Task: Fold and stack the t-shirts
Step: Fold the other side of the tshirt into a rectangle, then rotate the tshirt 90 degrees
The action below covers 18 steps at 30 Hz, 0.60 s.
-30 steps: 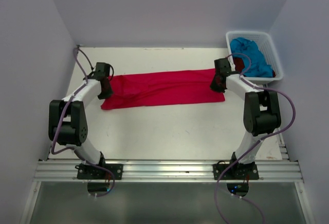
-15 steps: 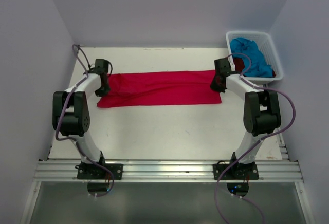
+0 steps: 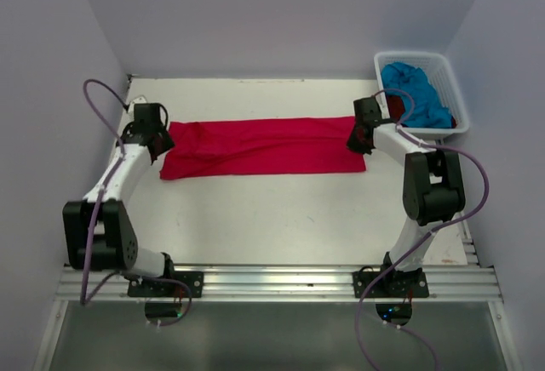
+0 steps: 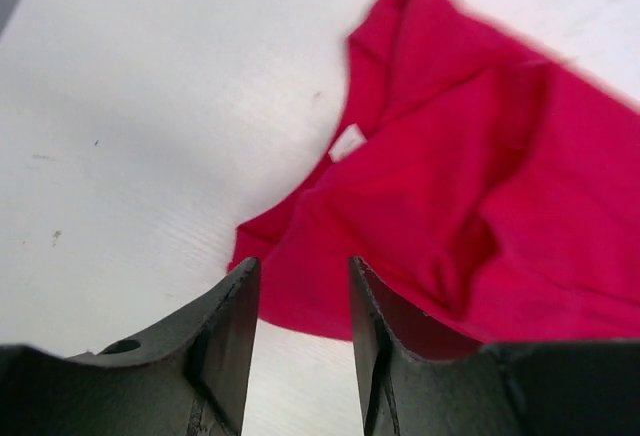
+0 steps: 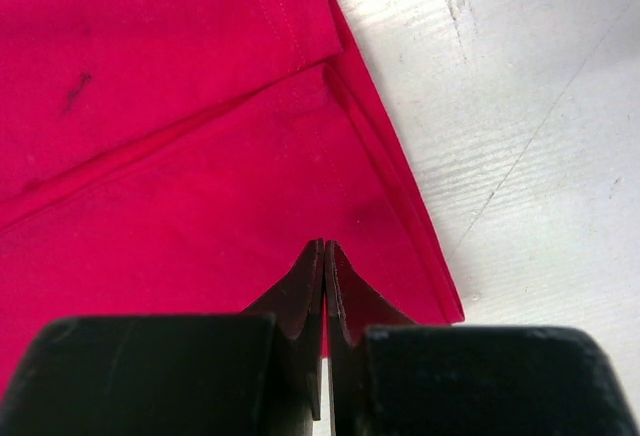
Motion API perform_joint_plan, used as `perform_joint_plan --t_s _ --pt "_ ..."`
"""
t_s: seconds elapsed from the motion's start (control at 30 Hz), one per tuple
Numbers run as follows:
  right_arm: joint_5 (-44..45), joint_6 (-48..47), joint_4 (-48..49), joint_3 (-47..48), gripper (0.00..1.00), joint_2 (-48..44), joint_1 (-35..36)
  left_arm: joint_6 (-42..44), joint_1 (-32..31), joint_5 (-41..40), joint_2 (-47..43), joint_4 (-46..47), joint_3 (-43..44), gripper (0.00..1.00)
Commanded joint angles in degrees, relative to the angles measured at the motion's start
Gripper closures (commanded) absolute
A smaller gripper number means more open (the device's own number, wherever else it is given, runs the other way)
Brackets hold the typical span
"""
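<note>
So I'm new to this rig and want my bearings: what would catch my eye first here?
A bright pink-red shirt lies as a long band across the far half of the table, with an arm at each end: the left gripper open at its left end, the right gripper shut over its right end. At the far right corner, a white basket holds a crumpled turquoise shirt.
</note>
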Motion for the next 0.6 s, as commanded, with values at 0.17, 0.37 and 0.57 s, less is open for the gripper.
perform_joint_plan --t_s 0.17,0.37,0.57 --pt "-1.3 -1.6 0.7 0.8 1.00 0.8 0.9 -10.3 -1.5 20.0 -11.0 5.1 -12.5 1.00" --pt "-1.6 -2.1 -0.3 1.9 1.00 2.9 1.9 -14.6 -3.8 20.0 -5.4 12.6 -18.5 1.00" --pt "-2.8 -3.6 -4.6 4.4 1.00 5.4 3.0 -16.2 -3.8 19.1 4.8 12.9 -9.9 1.00"
